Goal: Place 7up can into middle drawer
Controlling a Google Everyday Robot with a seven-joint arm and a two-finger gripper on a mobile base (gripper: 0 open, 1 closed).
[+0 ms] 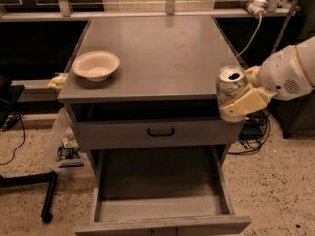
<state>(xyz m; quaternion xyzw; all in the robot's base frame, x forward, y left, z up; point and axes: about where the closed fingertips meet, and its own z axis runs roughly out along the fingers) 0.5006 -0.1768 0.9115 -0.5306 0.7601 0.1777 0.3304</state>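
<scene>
camera view: claw (235, 98) grasping 7up can (230, 86) at cabinet's (157, 48) front right corner.

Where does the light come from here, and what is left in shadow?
Camera view: light comes from above; the cabinet top has a soft sheen; the bowl casts a shadow beneath it; the 7up can glints on top, held in the gripper at the cabinet's front corner; the recess under the top is dark; the middle drawer is dim.
</scene>
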